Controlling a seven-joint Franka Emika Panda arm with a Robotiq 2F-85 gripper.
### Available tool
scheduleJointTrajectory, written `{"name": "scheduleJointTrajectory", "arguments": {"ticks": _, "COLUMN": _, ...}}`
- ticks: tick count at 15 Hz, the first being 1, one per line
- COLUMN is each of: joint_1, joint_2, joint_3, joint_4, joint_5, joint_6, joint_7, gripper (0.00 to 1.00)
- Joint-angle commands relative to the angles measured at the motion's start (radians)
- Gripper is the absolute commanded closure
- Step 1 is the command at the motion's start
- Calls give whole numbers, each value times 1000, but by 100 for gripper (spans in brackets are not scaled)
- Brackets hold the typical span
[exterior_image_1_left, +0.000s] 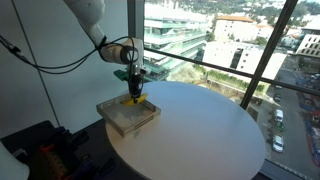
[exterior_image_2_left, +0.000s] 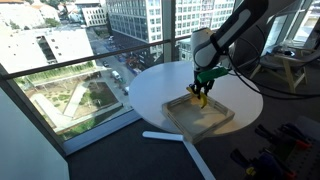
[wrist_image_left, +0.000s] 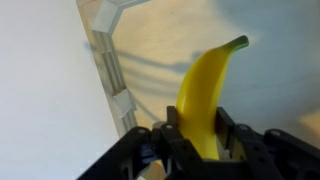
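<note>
Now your end effector (wrist_image_left: 200, 132) is clamped shut on the banana (wrist_image_left: 206, 80), just above the tray (exterior_image_1_left: 140, 118); best hold it upright, centred within the tray's walls.

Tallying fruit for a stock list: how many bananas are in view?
1. The banana sits clamped in the gripper, over the beige tray on the round white table. No other shows, though the arm could hide one.

Smooth white arm (exterior_image_1_left: 88, 18), rounded links, with a thin black cable (exterior_image_1_left: 45, 66) looping beside it. At the gripper (wrist_image_left: 198, 140) there's dark housing, a green patch (exterior_image_2_left: 205, 75) and black angular fingers (wrist_image_left: 165, 140).
</note>
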Motion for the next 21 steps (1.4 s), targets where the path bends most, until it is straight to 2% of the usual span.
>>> {"name": "scheduleJointTrajectory", "arguments": {"ticks": 1, "joint_1": -11, "joint_2": -43, "joint_3": 6, "joint_4": -3, "joint_5": -18, "joint_6": 3, "joint_7": 10, "gripper": 84}}
{"name": "scheduleJointTrajectory", "arguments": {"ticks": 10, "joint_1": -22, "joint_2": -143, "joint_3": 16, "joint_4": -15, "joint_5": -12, "joint_6": -43, "joint_7": 9, "gripper": 84}}
{"name": "scheduleJointTrajectory", "arguments": {"ticks": 21, "joint_1": -58, "joint_2": -244, "joint_3": 40, "joint_4": -47, "joint_5": -2, "joint_6": -155, "joint_7": 13, "gripper": 84}}
